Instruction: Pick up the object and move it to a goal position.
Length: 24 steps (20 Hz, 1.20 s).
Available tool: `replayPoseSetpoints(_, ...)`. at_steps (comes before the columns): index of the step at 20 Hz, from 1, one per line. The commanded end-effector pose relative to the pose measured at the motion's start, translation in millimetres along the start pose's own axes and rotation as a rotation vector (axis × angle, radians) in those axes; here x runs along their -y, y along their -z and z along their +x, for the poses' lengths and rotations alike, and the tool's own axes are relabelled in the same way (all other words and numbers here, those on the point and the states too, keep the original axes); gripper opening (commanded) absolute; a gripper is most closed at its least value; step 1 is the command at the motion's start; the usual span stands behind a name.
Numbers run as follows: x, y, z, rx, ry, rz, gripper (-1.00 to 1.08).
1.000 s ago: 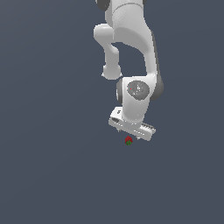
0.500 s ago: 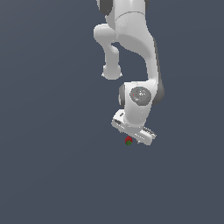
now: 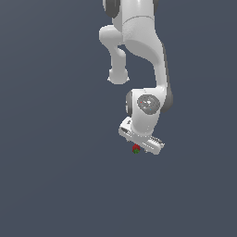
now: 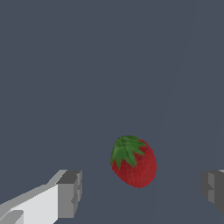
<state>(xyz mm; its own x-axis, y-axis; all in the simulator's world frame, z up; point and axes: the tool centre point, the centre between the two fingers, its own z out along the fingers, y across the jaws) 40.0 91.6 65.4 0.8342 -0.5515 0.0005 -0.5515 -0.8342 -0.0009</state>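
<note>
Strawberry (image 4: pixel 133 161): red with a green leafy cap, lying on the grey bench (image 3: pixel 51 176), between the two fingertips (image 4: pixel 70 192) and touching neither.
Jaws: spread wide apart, one on each side of the strawberry.
Gripper (image 3: pixel 141 146): just above the strawberry, tilted.
Arm (image 3: pixel 141 51): white, reaching down over the strawberry.

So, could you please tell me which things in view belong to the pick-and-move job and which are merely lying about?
Belongs to the job:
- strawberry, lying between the open fingers, untouched
- gripper, open

Lying about:
- nothing else shows; only the plain grey surface
</note>
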Motion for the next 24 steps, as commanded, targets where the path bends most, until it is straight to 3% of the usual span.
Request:
replayPoseSetpoints(1,-0.4,-10.0,-0.6,0.001,-0.001,-0.001,1.00)
replayPoseSetpoints(12,-0.1,-42.8,-0.1,0.001,-0.004,-0.001,1.00)
replayPoseSetpoints(13,-0.1,-42.8,-0.1,0.001,-0.004,-0.001,-1.00)
replayPoseSetpoints(24,-0.4,-42.4,0.1,0.001,-0.004,-0.001,-1.00)
